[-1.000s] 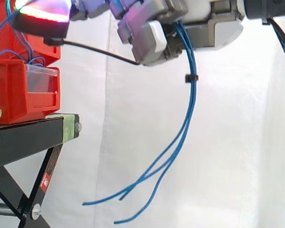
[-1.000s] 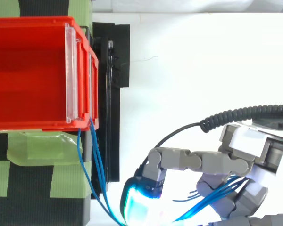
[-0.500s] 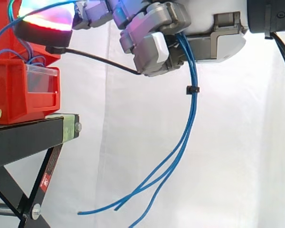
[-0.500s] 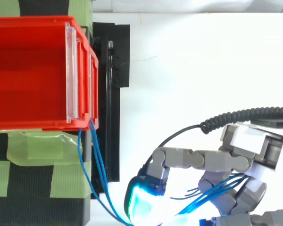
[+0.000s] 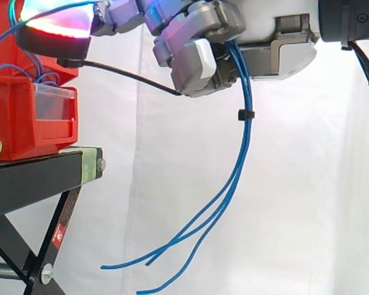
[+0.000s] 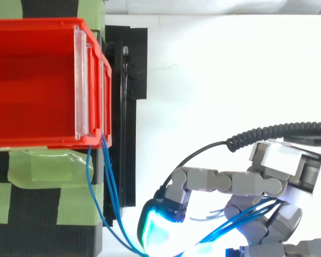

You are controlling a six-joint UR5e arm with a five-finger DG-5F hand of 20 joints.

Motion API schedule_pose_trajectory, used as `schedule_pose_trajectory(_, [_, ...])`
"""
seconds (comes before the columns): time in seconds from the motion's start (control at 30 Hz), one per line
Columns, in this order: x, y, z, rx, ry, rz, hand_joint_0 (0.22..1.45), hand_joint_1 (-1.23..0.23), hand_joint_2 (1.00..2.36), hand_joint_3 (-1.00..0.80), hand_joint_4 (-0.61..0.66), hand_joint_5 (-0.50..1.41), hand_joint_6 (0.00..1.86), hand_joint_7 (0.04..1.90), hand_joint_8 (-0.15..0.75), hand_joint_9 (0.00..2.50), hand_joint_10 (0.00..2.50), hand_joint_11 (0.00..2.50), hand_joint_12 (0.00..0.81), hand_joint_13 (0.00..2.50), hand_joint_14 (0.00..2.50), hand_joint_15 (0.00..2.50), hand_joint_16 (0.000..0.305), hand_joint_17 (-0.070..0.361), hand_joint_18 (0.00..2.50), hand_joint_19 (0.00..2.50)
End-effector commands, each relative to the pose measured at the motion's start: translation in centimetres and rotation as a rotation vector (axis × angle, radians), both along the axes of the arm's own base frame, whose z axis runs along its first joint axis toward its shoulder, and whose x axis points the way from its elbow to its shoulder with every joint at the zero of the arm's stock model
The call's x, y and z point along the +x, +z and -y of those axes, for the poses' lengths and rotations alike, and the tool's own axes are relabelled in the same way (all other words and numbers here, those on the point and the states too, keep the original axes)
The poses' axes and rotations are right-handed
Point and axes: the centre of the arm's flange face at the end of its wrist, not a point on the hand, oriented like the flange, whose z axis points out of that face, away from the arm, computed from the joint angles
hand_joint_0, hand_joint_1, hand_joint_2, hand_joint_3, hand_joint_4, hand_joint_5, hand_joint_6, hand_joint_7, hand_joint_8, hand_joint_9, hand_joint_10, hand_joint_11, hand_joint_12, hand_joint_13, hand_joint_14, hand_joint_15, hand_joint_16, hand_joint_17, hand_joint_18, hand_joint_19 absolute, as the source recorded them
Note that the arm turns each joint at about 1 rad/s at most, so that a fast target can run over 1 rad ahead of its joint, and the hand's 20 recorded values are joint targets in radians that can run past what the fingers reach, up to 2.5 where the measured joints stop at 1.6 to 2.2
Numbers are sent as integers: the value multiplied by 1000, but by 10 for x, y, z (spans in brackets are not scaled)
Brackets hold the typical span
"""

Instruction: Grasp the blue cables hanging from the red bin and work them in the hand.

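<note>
Free room lies right of the black stand [image 5: 31,178], open across to the white curtain [image 5: 313,196]. The red bin [image 6: 37,80] fills the stand's top edge. Blue cables [image 5: 246,126] hang through that gap from the hand [image 5: 273,52].

You see the bin [image 6: 37,85] on the stand [image 5: 31,178] at left, the hand [image 5: 197,55] to its right beyond the stand's edge; the cables [image 5: 243,147] run from bin to hand and hang below it.
</note>
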Motion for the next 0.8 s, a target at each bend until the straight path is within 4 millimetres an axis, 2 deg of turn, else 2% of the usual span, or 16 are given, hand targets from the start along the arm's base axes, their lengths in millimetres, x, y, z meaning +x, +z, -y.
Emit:
schedule_pose_trajectory(0.0, [0, 0, 1, -3, -4, -3, 1052, -681, 1016, 137, 226, 456, 10, 1320, 535, 1779, 2500, 2500, 712, 2021, 2500, 1972, 237, 178, 2500, 648])
schedule_pose_trajectory(0.1, [0, 0, 1, -13, -4, -7, 921, -681, 1023, -324, 224, 418, 11, 1302, 535, 1779, 2500, 2500, 712, 2021, 2500, 1972, 237, 178, 2500, 648])
schedule_pose_trajectory(0.13, [0, -1, -1, -18, -3, -7, 951, -689, 1023, -333, 231, 418, 11, 1300, 535, 1779, 2500, 2500, 712, 2021, 2500, 1972, 237, 178, 2500, 648])
schedule_pose_trajectory(0.17, [0, -4, 0, -22, -4, -14, 1019, -691, 1024, -172, 228, 419, 10, 1296, 535, 1779, 2500, 2500, 712, 2021, 2500, 1972, 237, 178, 2500, 648])
schedule_pose_trajectory(0.2, [1, -8, 0, -21, -1, -19, 1111, -683, 1022, 149, 240, 442, 10, 1313, 535, 1779, 2500, 2500, 712, 2021, 2500, 1972, 237, 178, 2500, 648])
schedule_pose_trajectory(0.23, [1, -9, 0, -19, -1, -24, 1152, -673, 1014, 281, 229, 453, 10, 1322, 535, 1779, 2500, 2500, 712, 2021, 2500, 1972, 237, 178, 2500, 648])
schedule_pose_trajectory(0.33, [1, -13, -1, -9, 1, -31, 1086, -688, 1012, 238, 245, 453, 9, 1338, 535, 1779, 2500, 2500, 712, 2021, 2500, 1972, 237, 178, 2500, 648])
schedule_pose_trajectory(0.37, [1, -13, -1, -6, 1, -30, 906, -702, 1018, -105, 266, 432, 9, 1311, 535, 1779, 2500, 2500, 712, 2021, 2500, 1972, 237, 178, 2500, 648])
schedule_pose_trajectory(0.43, [2, -13, -1, -3, 1, -27, 880, -681, 1018, -512, 242, 412, 9, 1315, 535, 1779, 2500, 2500, 712, 2021, 2500, 1972, 237, 178, 2500, 648])
schedule_pose_trajectory(0.47, [2, -12, -1, -2, 1, -24, 932, -683, 1020, -425, 240, 413, 9, 1310, 535, 1779, 2500, 2500, 712, 2021, 2500, 1972, 237, 178, 2500, 648])
schedule_pose_trajectory(0.53, [2, -12, -1, 0, 1, -25, 1100, -676, 1018, 163, 243, 436, 10, 1317, 535, 1779, 2500, 2500, 712, 2021, 2500, 1972, 237, 178, 2500, 648])
schedule_pose_trajectory(0.57, [2, -13, -1, 0, 1, -26, 1147, -666, 1009, 327, 238, 446, 10, 1321, 535, 1779, 2500, 2500, 712, 2021, 2500, 1972, 237, 178, 2500, 648])
schedule_pose_trajectory(0.63, [1, -13, -1, -1, 1, -28, 1168, -658, 1000, 451, 218, 451, 9, 1326, 535, 1779, 2500, 2500, 712, 2021, 2500, 1972, 237, 178, 2500, 648])
schedule_pose_trajectory(0.7, [0, -14, 0, -3, 1, -38, 1014, -710, 1006, 209, 242, 457, 9, 1308, 535, 1779, 2500, 2500, 712, 2021, 2500, 1972, 237, 178, 2500, 648])
schedule_pose_trajectory(0.73, [0, -14, 0, -3, 1, -40, 884, -675, 1023, -211, 220, 426, 11, 1302, 535, 1779, 2500, 2500, 712, 2021, 2500, 1972, 237, 178, 2500, 648])
schedule_pose_trajectory(0.77, [0, -14, 0, -3, 1, -43, 883, -671, 1022, -335, 215, 422, 11, 1300, 535, 1779, 2500, 2500, 712, 2021, 2500, 1972, 237, 178, 2500, 648])
